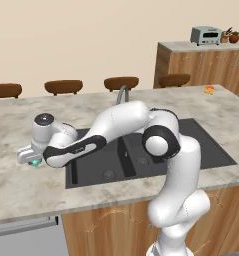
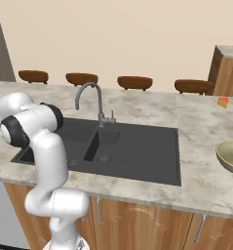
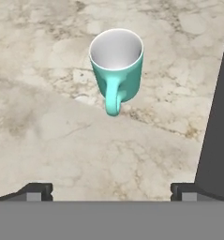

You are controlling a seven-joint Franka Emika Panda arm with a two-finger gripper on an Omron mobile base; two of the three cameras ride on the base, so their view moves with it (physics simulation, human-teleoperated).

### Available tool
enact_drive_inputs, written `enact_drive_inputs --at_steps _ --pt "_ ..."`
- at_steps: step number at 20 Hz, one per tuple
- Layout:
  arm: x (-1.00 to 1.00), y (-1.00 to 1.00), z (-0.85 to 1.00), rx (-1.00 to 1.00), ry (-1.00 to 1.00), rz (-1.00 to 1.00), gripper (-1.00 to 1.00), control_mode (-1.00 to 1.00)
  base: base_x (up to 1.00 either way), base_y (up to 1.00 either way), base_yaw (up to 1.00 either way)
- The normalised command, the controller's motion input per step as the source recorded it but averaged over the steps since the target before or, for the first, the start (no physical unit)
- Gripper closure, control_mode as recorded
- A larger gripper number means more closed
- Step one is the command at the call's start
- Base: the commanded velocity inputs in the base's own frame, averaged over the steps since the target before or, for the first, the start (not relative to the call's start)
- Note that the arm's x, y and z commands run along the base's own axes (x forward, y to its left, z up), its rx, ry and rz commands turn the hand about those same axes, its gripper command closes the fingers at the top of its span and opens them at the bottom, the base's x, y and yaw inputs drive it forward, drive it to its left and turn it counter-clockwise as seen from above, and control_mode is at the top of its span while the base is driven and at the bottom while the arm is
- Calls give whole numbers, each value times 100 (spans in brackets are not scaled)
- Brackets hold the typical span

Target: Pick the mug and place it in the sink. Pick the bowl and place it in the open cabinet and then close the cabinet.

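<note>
I see mug [image 3: 117,61] upright on tabletop [image 3: 48,117] left of sink [image 1: 201,145] | ahead of pincer [image 3: 111,190], apart, handle toward it | pincer jaws spread wide, empty

I'm seeing stools [image 1: 63,86] lining up beyond the counter [image 1: 21,185], a toaster oven [image 1: 206,35] sitting far off.

- The arm reaches left over the marble counter [image 1: 21,187], left of the dark sink [image 1: 206,145].
- The mug [image 1: 36,162] peeks teal under the gripper [image 1: 31,159].
- 4 brown stools [image 1: 63,86] stand behind.
</note>
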Motion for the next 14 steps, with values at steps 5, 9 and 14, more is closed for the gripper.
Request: enact_drive_inputs --at_steps 5,9,14 --pt "32 1 -15 0 0 0 -100 -100 0 0 0" --pt "31 6 -20 0 0 0 -100 -100 0 0 0" --pt "35 15 -24 0 0 0 -100 -100 0 0 0"
